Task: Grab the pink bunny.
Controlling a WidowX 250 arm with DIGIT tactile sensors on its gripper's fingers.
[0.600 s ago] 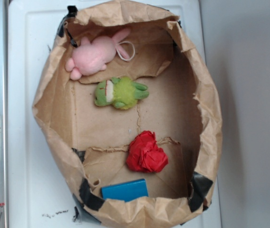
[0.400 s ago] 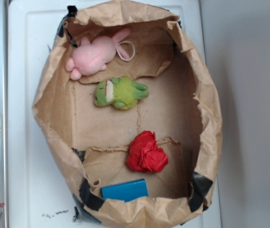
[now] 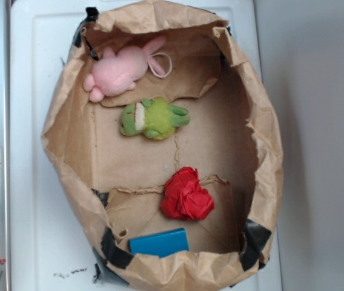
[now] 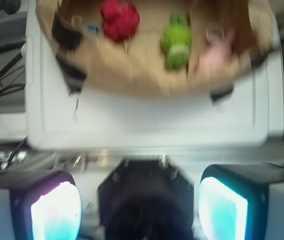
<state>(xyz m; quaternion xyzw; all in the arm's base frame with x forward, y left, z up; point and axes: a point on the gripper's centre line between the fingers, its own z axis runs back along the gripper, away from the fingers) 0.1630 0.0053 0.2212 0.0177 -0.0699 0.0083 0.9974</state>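
Pale pink plush bunny (image 3: 120, 70) lain at 11 o'clock inside crumpled brown paper bag (image 3: 269, 151), green plush frog (image 3: 152, 119) just beside at 5 o'clock, gripper (image 4: 139, 210) well apart, spread wide, nothing held.

No text, label, brand, number or sign is legible in either view.

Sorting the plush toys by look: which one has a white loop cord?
The pink bunny, lying against the paper bin's far wall. The green plush frog beside it shows no cord.
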